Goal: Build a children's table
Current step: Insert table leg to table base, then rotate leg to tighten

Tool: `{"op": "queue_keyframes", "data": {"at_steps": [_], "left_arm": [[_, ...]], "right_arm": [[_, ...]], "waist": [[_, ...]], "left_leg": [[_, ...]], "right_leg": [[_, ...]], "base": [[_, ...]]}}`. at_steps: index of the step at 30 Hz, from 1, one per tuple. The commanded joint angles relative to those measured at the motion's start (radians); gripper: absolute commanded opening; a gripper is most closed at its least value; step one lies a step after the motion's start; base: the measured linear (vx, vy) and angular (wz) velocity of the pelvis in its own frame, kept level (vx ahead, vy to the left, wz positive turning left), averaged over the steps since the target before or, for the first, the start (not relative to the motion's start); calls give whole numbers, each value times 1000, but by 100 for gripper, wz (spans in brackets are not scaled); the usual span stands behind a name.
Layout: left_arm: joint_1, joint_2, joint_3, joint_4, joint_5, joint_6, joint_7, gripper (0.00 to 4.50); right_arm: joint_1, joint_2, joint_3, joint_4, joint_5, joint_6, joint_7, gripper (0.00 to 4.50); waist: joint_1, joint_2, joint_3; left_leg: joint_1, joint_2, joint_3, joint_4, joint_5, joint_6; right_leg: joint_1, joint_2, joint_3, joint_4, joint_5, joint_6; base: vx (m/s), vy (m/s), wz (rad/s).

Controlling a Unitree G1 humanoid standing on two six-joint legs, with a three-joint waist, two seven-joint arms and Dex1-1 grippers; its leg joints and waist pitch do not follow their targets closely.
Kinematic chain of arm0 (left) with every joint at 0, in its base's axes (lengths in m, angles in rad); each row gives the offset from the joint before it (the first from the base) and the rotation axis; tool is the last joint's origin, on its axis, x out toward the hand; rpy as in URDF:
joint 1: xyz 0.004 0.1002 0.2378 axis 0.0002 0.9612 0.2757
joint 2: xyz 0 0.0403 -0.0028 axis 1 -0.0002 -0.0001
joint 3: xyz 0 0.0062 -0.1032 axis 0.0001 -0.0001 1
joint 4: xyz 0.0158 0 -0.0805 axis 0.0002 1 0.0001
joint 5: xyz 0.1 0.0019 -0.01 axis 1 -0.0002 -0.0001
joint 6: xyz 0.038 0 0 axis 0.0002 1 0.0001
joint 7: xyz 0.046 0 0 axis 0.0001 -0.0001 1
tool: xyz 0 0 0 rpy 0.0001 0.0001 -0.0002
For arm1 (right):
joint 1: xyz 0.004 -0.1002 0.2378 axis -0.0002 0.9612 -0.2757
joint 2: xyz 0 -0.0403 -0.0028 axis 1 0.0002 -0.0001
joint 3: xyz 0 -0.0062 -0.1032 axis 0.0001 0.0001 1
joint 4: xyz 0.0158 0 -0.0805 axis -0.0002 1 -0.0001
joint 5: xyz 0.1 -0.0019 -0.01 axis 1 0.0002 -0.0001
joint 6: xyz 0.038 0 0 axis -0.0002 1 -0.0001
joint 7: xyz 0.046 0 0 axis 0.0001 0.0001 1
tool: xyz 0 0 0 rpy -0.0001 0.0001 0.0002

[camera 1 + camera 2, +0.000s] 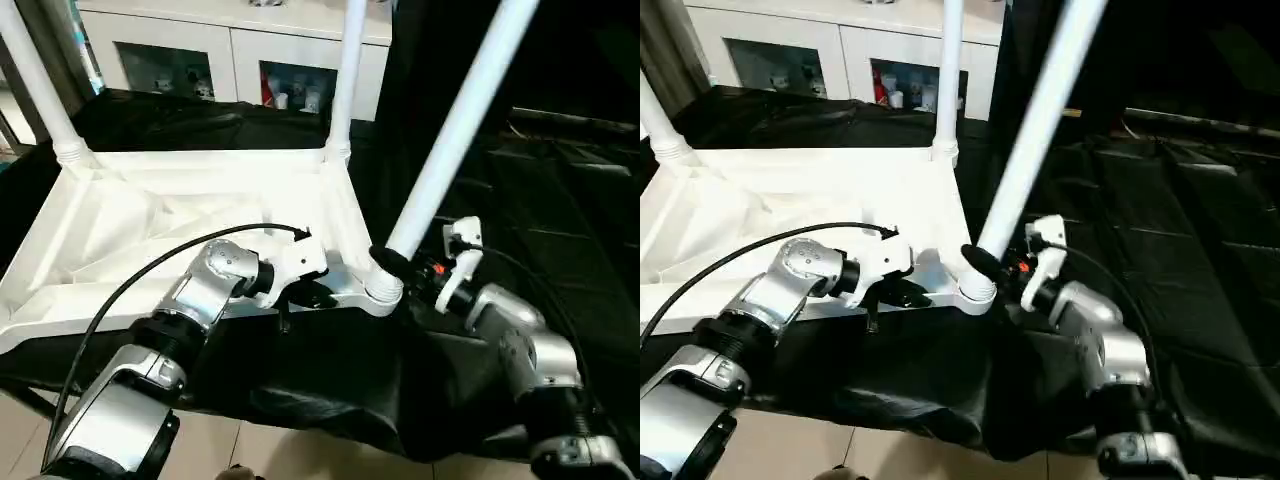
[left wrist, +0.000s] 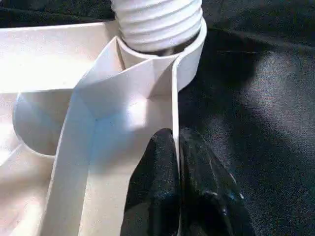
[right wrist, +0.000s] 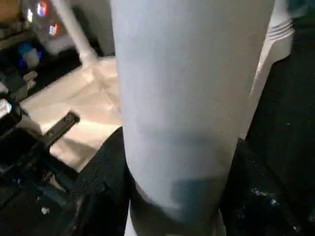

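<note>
The white tabletop [image 1: 150, 220] lies underside up on a black cloth. Two white legs [image 1: 40, 85] [image 1: 345, 80] stand in its far corner sockets. A third leg [image 1: 450, 130] leans to the right out of the near right socket [image 1: 382, 290]. My right gripper [image 1: 400, 265] is shut on this leg just above the socket; in the right wrist view the black fingers [image 3: 106, 162] flank the tube [image 3: 192, 98]. My left gripper [image 1: 305, 295] is shut on the tabletop's near rim, left of that socket. In the left wrist view its fingertips [image 2: 152, 187] pinch the thin rim wall [image 2: 174, 98].
A white glass-door cabinet [image 1: 230, 50] stands behind the work. The black cloth [image 1: 540, 200] covers the surface around the tabletop and drapes over the front edge above a pale floor [image 1: 250, 450]. A black cable [image 1: 150, 270] loops over my left forearm.
</note>
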Motion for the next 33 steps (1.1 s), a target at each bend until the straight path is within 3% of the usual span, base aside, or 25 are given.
{"op": "queue_keyframes", "data": {"at_steps": [1, 5, 9, 15, 19, 21, 23, 25, 33], "left_arm": [[-16, -5, 15, 10, -10, -19, 28, 0], [-17, -1, 12, 12, -8, -27, 30, 0], [-19, 2, 8, 21, -1, -38, 35, 0], [-16, 3, 2, 22, 2, -54, 27, 0], [-12, 6, -8, 22, 4, -87, 10, 0], [-3, 7, -12, 10, -7, -103, -19, 0], [1, 7, -12, 4, -11, -105, -27, 0], [2, 5, -8, 2, -18, -107, -29, 0], [13, 8, 6, -21, -86, -149, -155, 0]], "right_arm": [[82, -1, -17, 86, -41, -11, -58, 191], [139, 14, 29, 50, -90, -68, -77, 191], [154, 2, 88, 8, -172, -116, -111, 191], [125, -19, 149, 2, -218, -112, -88, 191], [80, -40, 192, 24, -225, -71, -37, 191], [51, -59, 231, 54, -247, -60, 14, 191], [46, -63, 239, 62, -245, -57, 37, 191], [56, -66, 242, 60, -234, -48, 58, 191], [110, -104, 253, 76, -212, -72, 165, 190]], "waist": [[-2, 4, -53], [-3, 6, -51], [-3, 6, -52], [-5, 7, -49], [-8, -1, -47], [-10, -4, -49], [-9, -5, -49], [-8, -13, -51], [-6, -13, -54]], "left_leg": [[14, 66, -21, -82, -213, 16], [16, 66, -24, -87, -257, 6], [14, 65, -24, -89, -238, 6], [13, 65, -25, -91, -258, 9], [15, 66, -27, -92, -285, 7], [13, 66, -27, -92, -276, 9], [12, 67, -25, -92, -262, 14], [12, 68, -24, -92, -248, 20], [15, 69, -22, -95, -226, 38]], "right_leg": [[35, -102, 54, -90, -183, -224], [33, -102, 55, -98, -253, -206], [32, -101, 56, -97, -241, -190], [31, -101, 56, -102, -273, -183], [28, -102, 57, -108, -338, -168], [28, -101, 57, -105, -323, -173], [29, -102, 58, -103, -294, -177], [31, -102, 57, -101, -262, -181], [35, -99, 55, -99, -188, -198]], "base": [[0, 0, 0], [0, 0, 0], [0, 0, 0], [0, 0, 0], [0, 0, 0], [0, 0, 0], [0, 0, 0], [0, 0, 0], [0, 0, 0]]}}
